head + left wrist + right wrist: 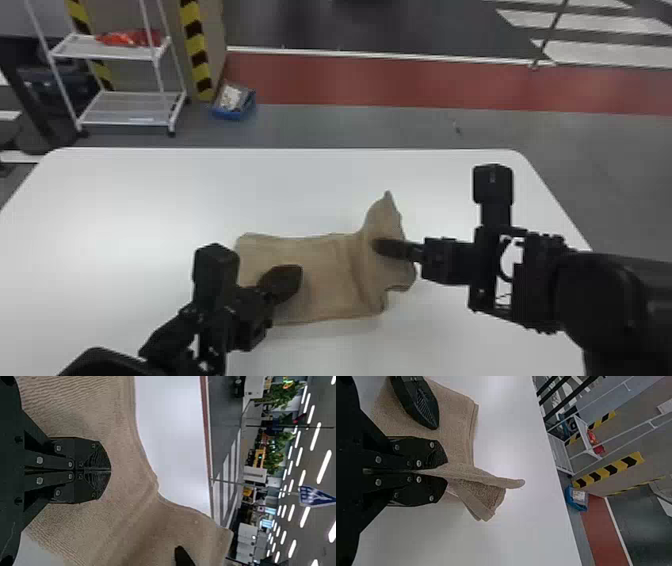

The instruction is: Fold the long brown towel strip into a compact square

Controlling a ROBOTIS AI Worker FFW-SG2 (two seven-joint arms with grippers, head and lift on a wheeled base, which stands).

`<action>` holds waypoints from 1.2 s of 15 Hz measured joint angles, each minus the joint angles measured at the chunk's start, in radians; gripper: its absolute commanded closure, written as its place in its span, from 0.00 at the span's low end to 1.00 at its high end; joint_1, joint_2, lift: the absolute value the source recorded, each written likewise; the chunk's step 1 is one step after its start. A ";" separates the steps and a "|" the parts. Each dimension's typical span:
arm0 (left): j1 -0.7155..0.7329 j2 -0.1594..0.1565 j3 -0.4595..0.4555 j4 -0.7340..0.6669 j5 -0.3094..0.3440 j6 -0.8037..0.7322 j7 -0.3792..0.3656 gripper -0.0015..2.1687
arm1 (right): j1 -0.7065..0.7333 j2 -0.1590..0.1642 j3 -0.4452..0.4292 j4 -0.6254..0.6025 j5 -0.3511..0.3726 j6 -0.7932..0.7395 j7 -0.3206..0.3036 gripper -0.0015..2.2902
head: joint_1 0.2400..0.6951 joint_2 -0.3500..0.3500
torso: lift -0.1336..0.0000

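The brown towel point(320, 270) lies on the white table, its right end bunched up into a raised peak. My left gripper point(287, 282) is over the towel's left half in the head view; in the left wrist view the left gripper point(111, 470) is shut, tips together, with the towel point(130, 455) behind it. At the raised right end is my right gripper point(380, 246). In the right wrist view the right gripper point(447, 471) is shut on a pinched fold of the towel point(459, 419), with loose folds sticking out past the tips.
The white table point(150, 190) extends around the towel on all sides. Beyond its far edge stand a white wire rack point(125, 107) and a blue box point(233, 102) on the floor.
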 measured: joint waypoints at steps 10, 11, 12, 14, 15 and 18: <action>-0.006 0.005 0.137 0.047 0.028 0.033 -0.082 0.84 | 0.009 0.000 -0.082 -0.033 -0.014 0.020 -0.003 0.53 | 1.00 0.43 | 0.07; -0.018 0.005 0.134 0.070 0.025 0.031 -0.094 0.84 | 0.010 0.000 -0.084 -0.043 -0.017 0.027 -0.003 0.53 | 1.00 0.42 | 0.07; -0.028 0.005 0.131 0.087 0.024 0.030 -0.097 0.84 | 0.012 0.000 -0.085 -0.053 -0.030 0.036 -0.003 0.53 | 1.00 0.43 | 0.07; -0.041 0.003 0.119 0.107 0.020 0.029 -0.097 0.84 | 0.015 0.000 -0.084 -0.069 -0.076 0.056 -0.003 0.53 | 1.00 0.44 | 0.07; -0.045 0.001 0.110 0.112 0.017 0.028 -0.096 0.84 | 0.013 0.000 -0.081 -0.073 -0.099 0.065 -0.005 0.53 | 1.00 0.45 | 0.07; -0.053 -0.007 0.071 0.122 0.005 0.026 -0.088 0.84 | -0.010 0.000 -0.051 -0.075 -0.129 0.081 -0.026 0.53 | 1.00 0.45 | 0.07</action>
